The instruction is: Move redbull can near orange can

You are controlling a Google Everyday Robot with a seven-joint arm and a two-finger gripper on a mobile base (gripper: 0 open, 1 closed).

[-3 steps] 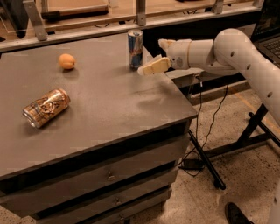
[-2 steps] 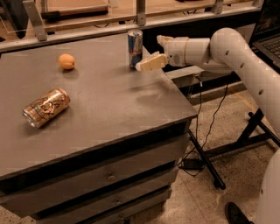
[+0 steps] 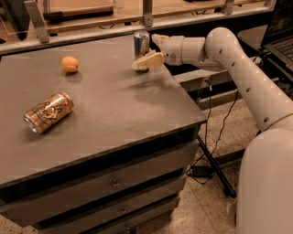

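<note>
The redbull can (image 3: 141, 43), slim, blue and silver, stands upright at the far edge of the grey table (image 3: 114, 119). The orange can (image 3: 48, 112), orange-gold with dark and cream patterning, lies on its side near the table's left front. My gripper (image 3: 147, 51) reaches in from the right and is open at the redbull can. One cream finger (image 3: 149, 61) lies across the front of the can's lower part. The other finger (image 3: 159, 39) is just right of the can's top. The can stands on the table.
A small round orange fruit (image 3: 69, 64) sits at the far left of the table. A railing with metal posts (image 3: 147, 13) runs behind the table. The table has drawers (image 3: 114, 183) below. Cables and a stand leg (image 3: 215, 169) lie on the floor at the right.
My gripper has moved left toward the redbull can and now reaches it. Both cans and the fruit have stayed in place.
</note>
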